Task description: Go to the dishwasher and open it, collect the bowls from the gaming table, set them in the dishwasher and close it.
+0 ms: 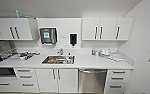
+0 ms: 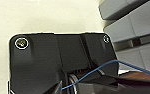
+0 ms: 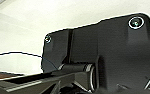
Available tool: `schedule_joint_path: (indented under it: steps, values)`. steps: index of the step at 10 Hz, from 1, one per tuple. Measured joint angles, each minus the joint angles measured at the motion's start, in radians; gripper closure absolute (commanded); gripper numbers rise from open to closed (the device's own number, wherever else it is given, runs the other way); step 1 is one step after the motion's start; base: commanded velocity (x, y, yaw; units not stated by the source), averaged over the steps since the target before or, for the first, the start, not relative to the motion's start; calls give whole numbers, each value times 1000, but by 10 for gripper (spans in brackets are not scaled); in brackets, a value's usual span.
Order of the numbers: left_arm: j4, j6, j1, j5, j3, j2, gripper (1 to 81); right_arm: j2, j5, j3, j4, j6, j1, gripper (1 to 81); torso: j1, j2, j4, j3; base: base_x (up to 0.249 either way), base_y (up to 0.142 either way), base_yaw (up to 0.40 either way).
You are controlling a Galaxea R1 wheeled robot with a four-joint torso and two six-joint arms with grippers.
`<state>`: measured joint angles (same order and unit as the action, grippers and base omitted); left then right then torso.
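Dishwasher (image 1: 92, 80) under counter (image 1: 96, 63), right of sink (image 1: 58, 60), door closed — stiff, likely sprung and heavy; grab the bar handle (image 1: 92, 71) along its top. Gripper state — can't tell.

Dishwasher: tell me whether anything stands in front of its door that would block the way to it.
Nothing visible blocks it. The dishwasher sits closed under the counter, between the white double doors and the drawers, and its steel front shows whole. The floor just before it lies below the head view's edge, so that stays unknown.
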<state>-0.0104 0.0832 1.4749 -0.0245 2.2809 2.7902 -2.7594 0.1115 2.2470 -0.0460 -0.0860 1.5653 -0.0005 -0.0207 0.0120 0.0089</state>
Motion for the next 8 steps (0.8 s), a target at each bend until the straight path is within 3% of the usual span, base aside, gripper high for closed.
schedule_joint_path:
  steps: [8]
  values:
    - [0, 0, 3, -5, 0, 0, 10, 5, -3, -2, 0, 0, 0, 10, 0, 0, 0, 0, 146, 0, 0]
